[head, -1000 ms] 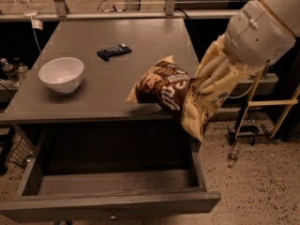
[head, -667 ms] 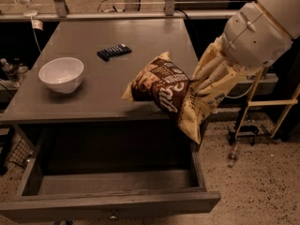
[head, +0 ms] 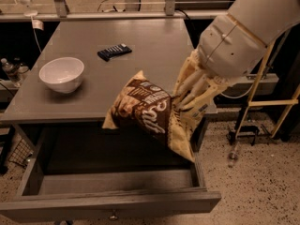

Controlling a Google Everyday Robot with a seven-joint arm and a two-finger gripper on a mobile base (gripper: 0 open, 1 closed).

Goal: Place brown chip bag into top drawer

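Note:
My gripper (head: 185,100) is shut on the brown chip bag (head: 150,109), a crinkly bag with a dark brown centre, white lettering and pale yellow ends. I hold it by its right side, tilted, in the air over the table's front edge and above the right part of the open top drawer (head: 112,203). The drawer is pulled out below the tabletop, grey, with a small round knob (head: 113,216) on its flat front. The bag's lower yellow end hangs down toward the drawer's right side.
A white bowl (head: 62,73) sits on the left of the grey table (head: 140,46). A small dark bar (head: 114,51) lies near the table's middle back. A metal stand (head: 262,102) is on the floor to the right.
The gripper has carried the bag left, off the tabletop's edge and over the open drawer. The bowl and bar have not moved.

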